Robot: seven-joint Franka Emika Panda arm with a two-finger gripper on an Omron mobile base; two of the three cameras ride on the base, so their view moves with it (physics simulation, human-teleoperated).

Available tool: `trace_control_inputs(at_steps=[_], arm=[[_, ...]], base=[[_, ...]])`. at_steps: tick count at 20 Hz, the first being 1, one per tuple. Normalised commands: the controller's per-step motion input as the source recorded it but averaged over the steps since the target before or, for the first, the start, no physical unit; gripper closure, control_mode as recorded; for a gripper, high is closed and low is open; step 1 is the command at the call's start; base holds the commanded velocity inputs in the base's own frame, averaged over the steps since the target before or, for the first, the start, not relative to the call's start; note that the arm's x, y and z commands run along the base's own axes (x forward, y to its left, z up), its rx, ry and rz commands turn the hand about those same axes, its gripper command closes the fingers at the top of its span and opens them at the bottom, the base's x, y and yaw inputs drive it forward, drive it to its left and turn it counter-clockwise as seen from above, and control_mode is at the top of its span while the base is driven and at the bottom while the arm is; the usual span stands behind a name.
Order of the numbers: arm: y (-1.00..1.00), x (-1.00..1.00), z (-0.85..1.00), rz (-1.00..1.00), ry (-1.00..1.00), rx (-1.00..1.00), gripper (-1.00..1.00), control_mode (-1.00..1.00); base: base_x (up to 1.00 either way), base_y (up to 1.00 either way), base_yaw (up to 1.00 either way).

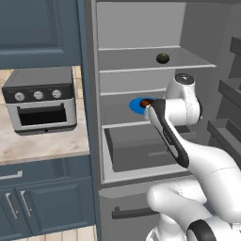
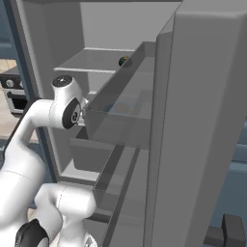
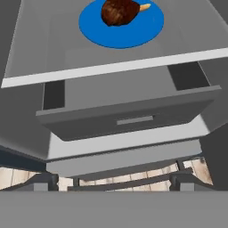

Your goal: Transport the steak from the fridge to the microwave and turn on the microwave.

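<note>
The steak (image 3: pixel 118 11), a reddish-brown lump with a pale bone tip, lies on a blue plate (image 3: pixel 98 31) on a middle shelf of the open fridge (image 1: pixel 141 28). In the left base view the steak (image 1: pixel 146 102) and plate (image 1: pixel 136 107) show just past my forearm. My gripper (image 3: pixel 115 183) is open, its fingertips (image 3: pixel 44 182) wide apart with nothing between them. It hangs in front of the fridge, short of the shelf edge and apart from the steak. The microwave is out of view.
A grey drawer (image 3: pixel 129 120) juts out below the plate's shelf. A dark green ball (image 1: pixel 163 58) sits on the shelf above. The fridge door (image 2: pixel 202 120) with its bins stands open at the right. A small silver three-knob oven (image 1: pixel 41 99) stands on the counter to the left.
</note>
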Motion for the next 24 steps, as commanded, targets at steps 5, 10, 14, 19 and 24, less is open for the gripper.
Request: trace_control_inputs(at_steps=[5,10,14,19,24], arm=[[-0.11,0.16,0.0,-0.05,0.0,0.0,-1.0,-1.0],[-0.04,0.18,0.0,-0.01,0.0,0.0,-1.0,-1.0],[-0.02,0.19,0.0,-0.02,0.0,0.0,-1.0,-1.0],[-0.01,0.1,0.0,-0.01,0.0,0.0,-1.0,-1.0],[0.0,0.05,-0.07,-0.01,-0.01,-0.05,-1.0,-1.0]], base=[[0.0,0.0,0.0],[0.0,0.0,0.0],[0.0,0.0,0.0],[0.0,0.0,0.0],[0.0,0.0,0.0]])
